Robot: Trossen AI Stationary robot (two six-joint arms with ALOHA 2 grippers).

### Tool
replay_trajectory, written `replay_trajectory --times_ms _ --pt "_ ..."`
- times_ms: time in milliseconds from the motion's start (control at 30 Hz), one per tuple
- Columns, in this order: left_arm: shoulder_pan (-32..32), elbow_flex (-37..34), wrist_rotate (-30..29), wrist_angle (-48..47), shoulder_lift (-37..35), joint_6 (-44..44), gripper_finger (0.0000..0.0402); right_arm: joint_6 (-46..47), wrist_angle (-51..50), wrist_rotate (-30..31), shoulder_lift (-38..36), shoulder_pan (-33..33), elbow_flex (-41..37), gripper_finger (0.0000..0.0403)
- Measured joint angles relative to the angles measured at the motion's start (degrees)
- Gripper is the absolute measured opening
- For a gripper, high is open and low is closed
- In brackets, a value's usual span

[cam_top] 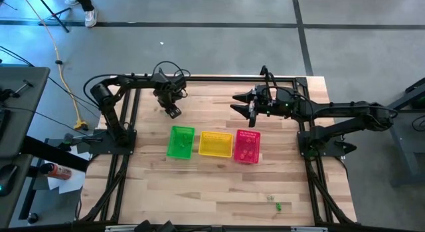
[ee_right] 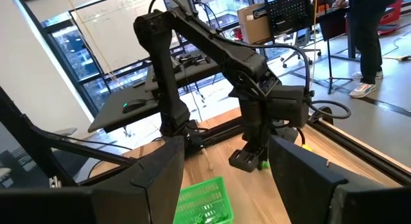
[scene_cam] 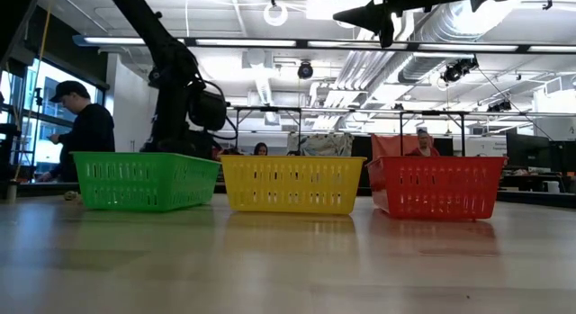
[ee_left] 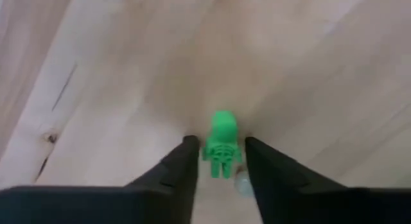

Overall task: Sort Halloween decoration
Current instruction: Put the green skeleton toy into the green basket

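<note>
My left gripper is low over the table behind the green basket, also seen as my left gripper from above. A tiny green figure trinket stands between its fingertips, and a pale trinket shows just beside one finger. My right gripper hangs open, high above the table behind the pink basket, touching nothing. Two more trinkets, a green trinket and a pale trinket, lie near the table's near edge. My left gripper is closing its two fingertips around the green figure's body, coming from above and pointing down. The head sticks out past the tips. Whether the figure is off the table or still rests on it, I cannot tell.
Green, yellow and pink baskets stand in a row across the table's middle, the green and pink ones holding a few trinkets. Bare wood lies in front of the baskets and behind them. People sit and stand in the room beyond the table.
</note>
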Motion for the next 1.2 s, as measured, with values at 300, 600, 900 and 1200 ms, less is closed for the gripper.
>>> replay_trajectory --times_ms 300,600,900,1200 --pt "-1.01 -0.03 -0.43 -0.33 -1.22 1.60 0.0011 0.00 0.00 0.02 0.00 0.00 0.00 0.0220" --pt "-0.09 1.37 -0.21 -1.38 -12.63 3.50 0.0010 -0.02 0.02 0.02 0.00 0.00 0.00 0.0220" --pt "-0.91 2.05 9.71 9.01 -31.80 3.13 0.0009 -1.89 1.72 0.02 0.00 0.00 0.00 0.0220" --pt "-8.42 2.10 17.25 30.42 -45.84 -4.86 0.0008 -4.04 11.53 -0.88 0.00 0.00 0.02 0.0220"
